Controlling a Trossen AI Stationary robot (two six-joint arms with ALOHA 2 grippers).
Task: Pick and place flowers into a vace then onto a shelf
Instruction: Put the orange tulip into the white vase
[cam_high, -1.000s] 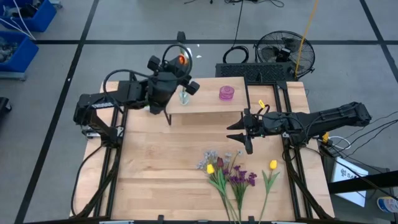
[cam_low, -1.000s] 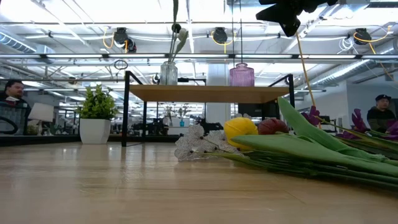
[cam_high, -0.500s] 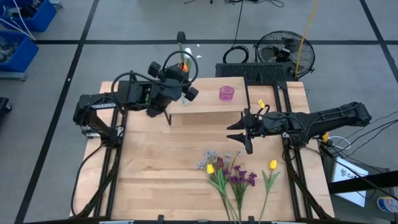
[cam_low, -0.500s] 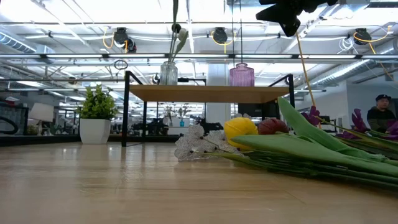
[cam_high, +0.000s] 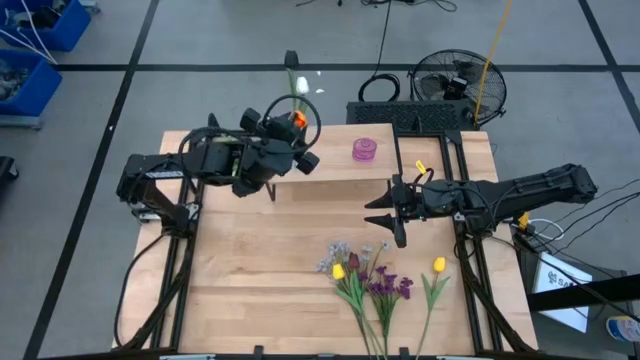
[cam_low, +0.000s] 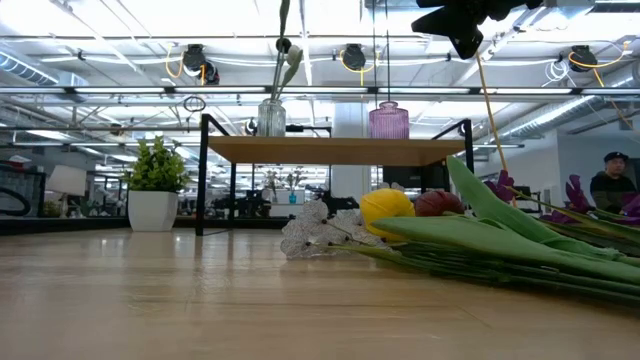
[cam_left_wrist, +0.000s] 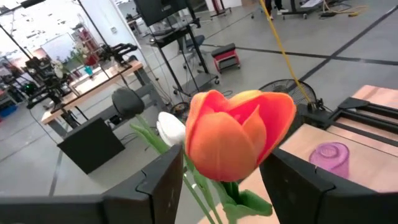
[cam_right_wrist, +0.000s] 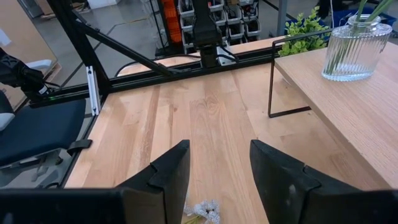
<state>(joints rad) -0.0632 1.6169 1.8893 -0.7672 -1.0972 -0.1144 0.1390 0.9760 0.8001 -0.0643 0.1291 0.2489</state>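
**Left arm by the clear vase on the shelf; more flowers wait on the worktop**

The shelf (cam_high: 335, 160) is the landmark, standing at the far side of the worktop (cam_high: 250, 270). On its left end a clear vase (cam_low: 271, 117) holds a dark tulip and a white tulip (cam_left_wrist: 171, 129). The left gripper (cam_left_wrist: 217, 186) sits at the shelf's left end with its fingers part open, holding an orange tulip. A pink vase (cam_high: 364, 150) stands empty toward the shelf's right end.

The step looks like setting up an insertion. The next move probably calls for lowering the orange tulip into the clear vase beside the other blooms without snagging them, then fetching another stem.

The remaining flowers (cam_high: 375, 285) lie in a loose pile well in front of the shelf. The right gripper (cam_high: 388, 218) hovers between shelf and pile, part open and empty. A potted plant (cam_low: 153, 185) stands beyond the shelf's left leg.
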